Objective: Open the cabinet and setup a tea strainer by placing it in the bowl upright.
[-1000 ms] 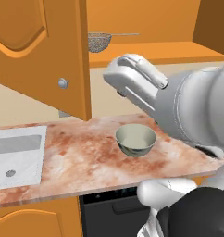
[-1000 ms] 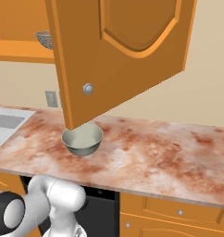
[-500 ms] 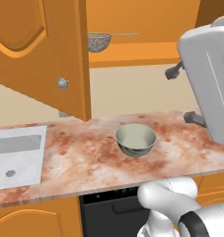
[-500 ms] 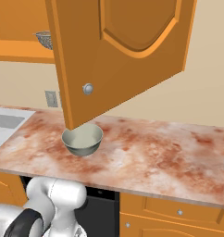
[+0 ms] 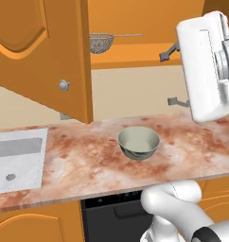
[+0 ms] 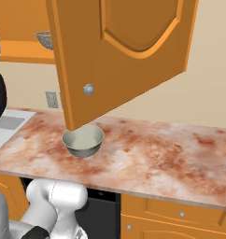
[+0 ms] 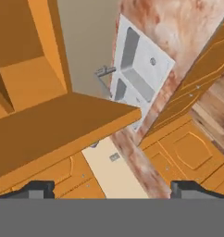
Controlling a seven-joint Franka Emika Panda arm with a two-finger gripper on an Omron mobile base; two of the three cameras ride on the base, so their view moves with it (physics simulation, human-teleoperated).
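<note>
Standing open, the cabinet [image 5: 45, 56] shows the tea strainer [image 5: 101, 42] on its shelf. The bowl [image 5: 138, 142] sits mid-counter [image 5: 78, 160]. The gripper [image 7: 111, 187] is spread wide, empty.

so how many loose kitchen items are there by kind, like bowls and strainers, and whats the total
bowl: 1, on the marble counter
tea strainer: 1, on the cabinet shelf
total: 2
</note>
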